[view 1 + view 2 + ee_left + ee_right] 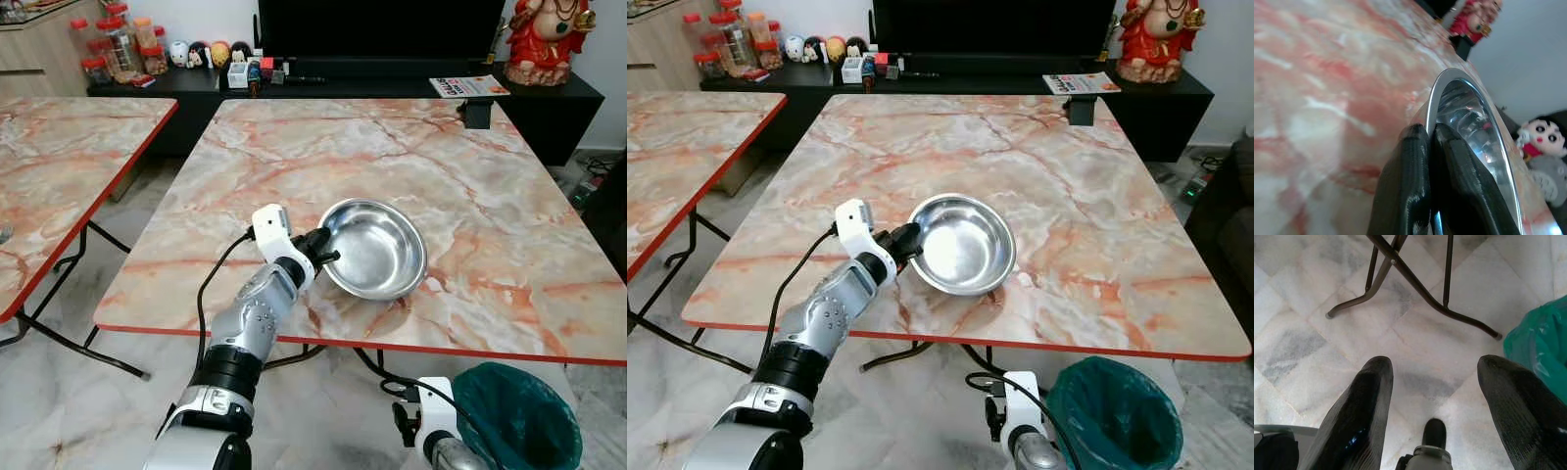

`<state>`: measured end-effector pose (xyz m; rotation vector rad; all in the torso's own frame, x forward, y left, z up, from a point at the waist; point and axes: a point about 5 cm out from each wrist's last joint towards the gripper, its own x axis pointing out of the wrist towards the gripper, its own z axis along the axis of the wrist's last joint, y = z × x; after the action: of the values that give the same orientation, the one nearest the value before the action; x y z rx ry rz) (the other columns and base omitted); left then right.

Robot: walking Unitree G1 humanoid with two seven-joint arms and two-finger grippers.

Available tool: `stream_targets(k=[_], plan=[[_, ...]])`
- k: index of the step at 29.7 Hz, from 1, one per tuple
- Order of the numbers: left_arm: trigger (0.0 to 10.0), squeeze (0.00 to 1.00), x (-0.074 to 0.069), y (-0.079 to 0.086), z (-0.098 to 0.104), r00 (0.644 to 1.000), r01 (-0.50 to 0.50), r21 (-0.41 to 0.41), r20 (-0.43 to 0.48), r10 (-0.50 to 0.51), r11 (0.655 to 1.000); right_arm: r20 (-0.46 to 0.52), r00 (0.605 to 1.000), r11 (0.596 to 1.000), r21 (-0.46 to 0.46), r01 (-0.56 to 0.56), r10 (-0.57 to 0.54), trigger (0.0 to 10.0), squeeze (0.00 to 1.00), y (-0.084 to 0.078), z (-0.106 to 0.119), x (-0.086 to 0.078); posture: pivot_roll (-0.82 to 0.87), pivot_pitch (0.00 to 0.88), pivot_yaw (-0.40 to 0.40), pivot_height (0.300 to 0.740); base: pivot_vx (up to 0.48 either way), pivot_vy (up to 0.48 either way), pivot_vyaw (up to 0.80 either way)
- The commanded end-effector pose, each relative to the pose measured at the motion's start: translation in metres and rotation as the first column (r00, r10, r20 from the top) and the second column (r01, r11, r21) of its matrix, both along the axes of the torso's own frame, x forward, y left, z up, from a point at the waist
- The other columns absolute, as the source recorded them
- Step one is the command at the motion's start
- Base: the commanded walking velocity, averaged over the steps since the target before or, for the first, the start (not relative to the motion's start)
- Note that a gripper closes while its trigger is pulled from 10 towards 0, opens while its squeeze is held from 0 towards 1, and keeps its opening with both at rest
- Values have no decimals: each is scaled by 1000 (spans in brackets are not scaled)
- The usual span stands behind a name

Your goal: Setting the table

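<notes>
A shiny steel bowl (377, 250) is over the near part of the marble table (392, 147), tilted with its left rim raised. My left gripper (326, 248) is shut on that left rim; in the left wrist view its two black fingers (1410, 186) pinch the bowl's edge (1449, 98). My right arm hangs low beside the table's near edge. Its gripper (1432, 396) is open, with nothing between its fingers, pointing down at the tiled floor.
A second marble table (59, 166) stands to the left. A green-lined bin (519, 416) sits on the floor at the near right. A black TV bench (323, 83) with jars, small toys and a red figurine (549, 39) runs along the far wall. Table legs (1415, 279) cross the floor.
</notes>
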<state>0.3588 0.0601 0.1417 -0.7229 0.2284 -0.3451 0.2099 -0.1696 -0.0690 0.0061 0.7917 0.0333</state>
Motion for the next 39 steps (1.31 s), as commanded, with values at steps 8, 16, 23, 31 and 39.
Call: stream_targets(k=[8, 16, 23, 31, 39], plan=[[10000, 0, 3, -24, 5, 994, -24, -167, -107, 6, 986, -15, 1000, 1000, -14, 3, -4, 10000, 0, -4, -2, -5, -88, 10, 44, 728, 0, 0, 0], [10000, 0, 2, -54, 14, 988, 72, -223, -120, -101, 972, -15, 1000, 1000, -9, 4, -4, 10000, 0, -3, -2, -4, -92, 0, 52, 728, 0, 0, 0], [10000, 0, -5, -72, 17, 977, 175, -172, -96, -193, 970, -12, 1000, 1000, -4, 5, -5, 10000, 0, 0, -2, -4, -93, 0, 61, 728, 0, 0, 0], [10000, 0, -14, -84, 12, 961, 249, -126, -95, -261, 960, -12, 1000, 1000, 1, 6, -6, 10000, 0, 2, -2, -4, -92, 0, 65, 728, 0, 0, 0], [10000, 0, -16, -85, 7, 952, 275, -110, -111, -287, 955, -12, 1000, 1000, 2, 3, -3, 10000, 0, 3, -2, -3, -87, 0, 65, 728, 0, 0, 0]])
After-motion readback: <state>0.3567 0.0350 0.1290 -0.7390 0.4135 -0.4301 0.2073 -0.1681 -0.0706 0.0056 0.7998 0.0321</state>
